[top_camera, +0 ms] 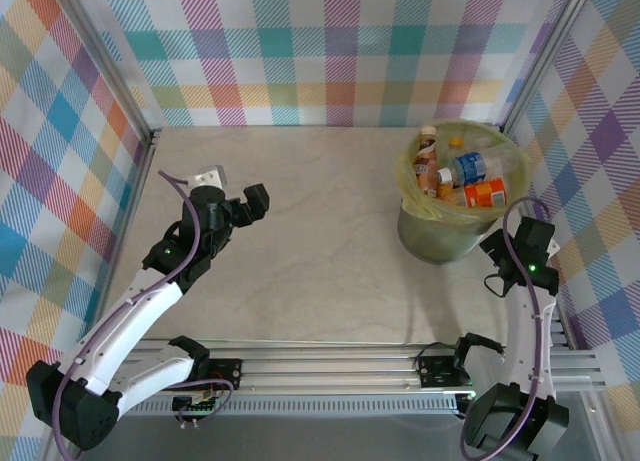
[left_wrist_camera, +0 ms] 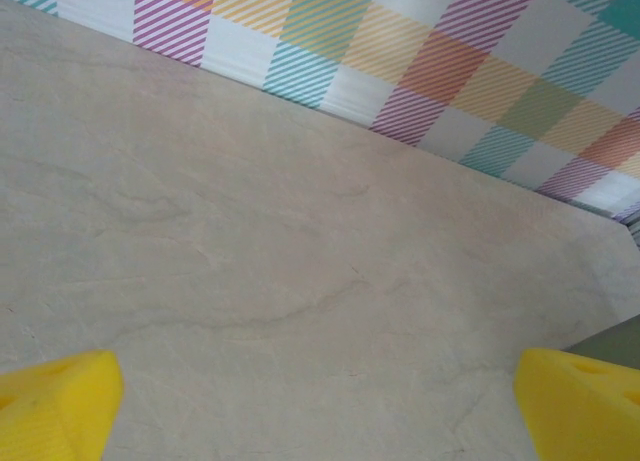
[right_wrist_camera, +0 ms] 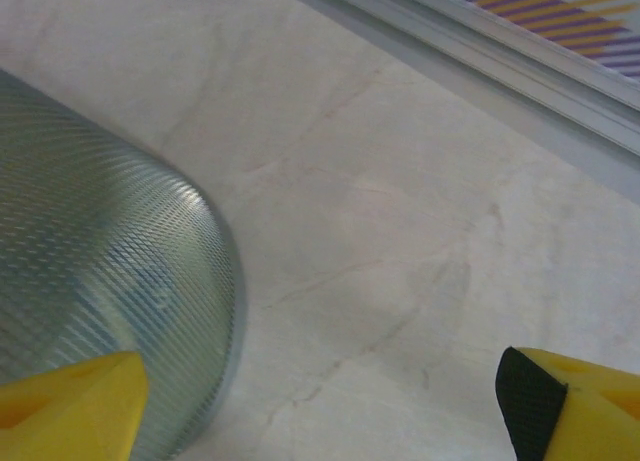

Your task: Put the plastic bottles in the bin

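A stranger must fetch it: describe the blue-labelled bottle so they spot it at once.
On the table's right side stands a round grey-green bin with a yellow-green liner. In the middle of its heap lies the blue-labelled bottle: the only blue label among orange and brown ones.

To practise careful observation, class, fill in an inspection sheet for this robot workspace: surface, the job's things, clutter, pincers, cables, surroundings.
Surface: beige marbled table, no loose bottles seen on it.
Job's things: plastic bottles piled inside the bin, far right of the table.
Clutter: nothing seen.
Grippers: left pincer open over bare table; right pincer open, beside the bin's wall, holding nothing.
Cables: purple cables run along both arms.
Surroundings: checked cloth walls; aluminium rail at the near edge.
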